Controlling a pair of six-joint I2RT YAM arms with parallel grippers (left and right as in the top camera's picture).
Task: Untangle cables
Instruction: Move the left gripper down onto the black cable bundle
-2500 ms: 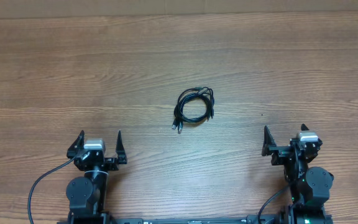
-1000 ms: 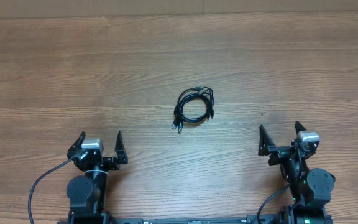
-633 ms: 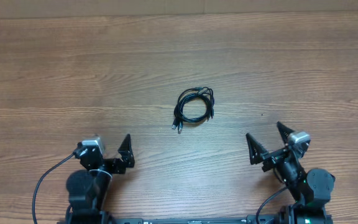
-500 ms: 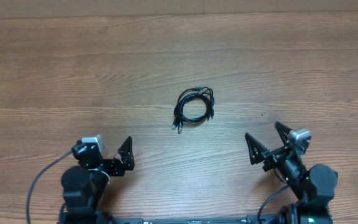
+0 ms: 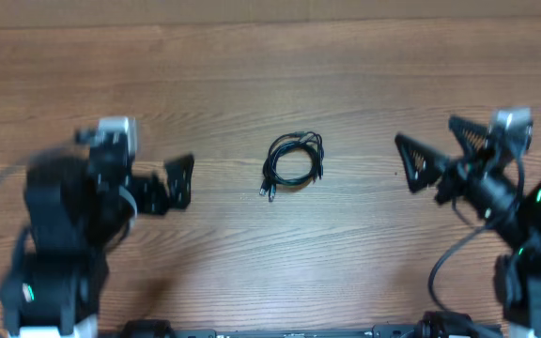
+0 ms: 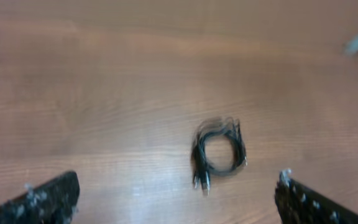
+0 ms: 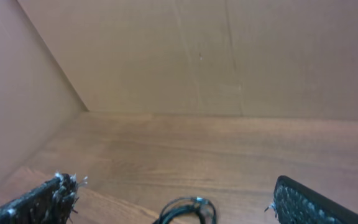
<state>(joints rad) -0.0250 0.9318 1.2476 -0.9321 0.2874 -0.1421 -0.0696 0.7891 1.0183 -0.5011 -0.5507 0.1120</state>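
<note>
**Wood-grain table, two spread claws, one small black coil**

Brown wood laminate with long streaks of grain covers the whole table (image 5: pixel 270 56), matte and flat. Behind its far edge, the right wrist view shows a plain tan wall (image 7: pixel 197 56) of smooth panels meeting at a corner.

The left arm (image 5: pixel 59 235) is a bulky black shape, smeared by blur in the overhead view, with a pale grey block on top. The right arm (image 5: pixel 524 216) is black too, sharper, with a thin cable trailing from it and a similar grey block.

The left gripper (image 6: pixel 176 196) stands spread wide, its two dark, rough-edged fingers at opposite lower corners of its own camera view, holding nothing. The right gripper (image 5: pixel 427 133) is likewise wide apart and bare, its fingers tapering to points.

The black cable (image 5: pixel 294 160) lies on the table between the two grippers, well apart from both. It is thin and glossy, wound into a loose round coil of several overlapping loops. Its plug ends (image 5: pixel 270 192) stick out as a short straight stub at the coil's near-left side.
</note>
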